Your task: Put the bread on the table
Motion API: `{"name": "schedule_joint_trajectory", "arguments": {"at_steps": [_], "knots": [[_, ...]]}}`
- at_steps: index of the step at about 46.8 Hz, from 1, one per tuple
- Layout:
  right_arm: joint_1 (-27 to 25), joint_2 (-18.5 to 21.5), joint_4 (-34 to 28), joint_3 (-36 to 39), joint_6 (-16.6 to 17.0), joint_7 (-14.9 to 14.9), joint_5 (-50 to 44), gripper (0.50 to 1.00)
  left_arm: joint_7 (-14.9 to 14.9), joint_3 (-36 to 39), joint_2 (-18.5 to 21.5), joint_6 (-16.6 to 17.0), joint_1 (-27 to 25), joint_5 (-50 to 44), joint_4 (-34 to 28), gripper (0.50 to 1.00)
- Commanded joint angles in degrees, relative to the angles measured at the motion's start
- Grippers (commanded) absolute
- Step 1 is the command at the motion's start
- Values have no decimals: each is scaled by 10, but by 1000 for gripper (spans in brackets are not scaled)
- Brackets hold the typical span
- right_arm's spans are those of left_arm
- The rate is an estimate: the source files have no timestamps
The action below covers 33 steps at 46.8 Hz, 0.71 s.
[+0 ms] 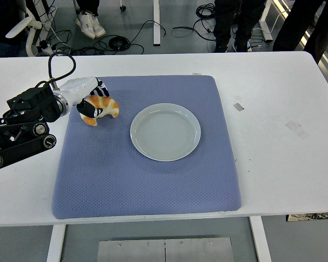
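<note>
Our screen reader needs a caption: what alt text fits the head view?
The robot's left hand is letting go of a croissant on the left part of a blue mat on a white table. An empty pale plate sits mid-mat, right of the croissant.

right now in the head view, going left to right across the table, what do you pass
left hand letting go of the bread → plate → small tape piece → larger tape piece, with the blue mat lying under the bread and plate.
</note>
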Motion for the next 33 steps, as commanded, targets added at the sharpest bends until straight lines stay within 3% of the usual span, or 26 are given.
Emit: {"name": "schedule_joint_trajectory", "arguments": {"at_steps": [1, 7, 18, 33], "knots": [[0, 0, 0, 0, 0, 0, 0, 1000, 0, -1, 0, 0, -1, -1, -1, 917], [0, 0, 0, 0, 0, 0, 0, 1000, 0, -5, 0, -2, -4, -4, -1, 963], [0, 0, 0, 0, 0, 0, 0, 1000, -1, -36, 1, -2, -10, -40, -1, 961], [0, 0, 0, 0, 0, 0, 0, 1000, -94, -116, 9, 0, -2, -204, 0, 915]]}}
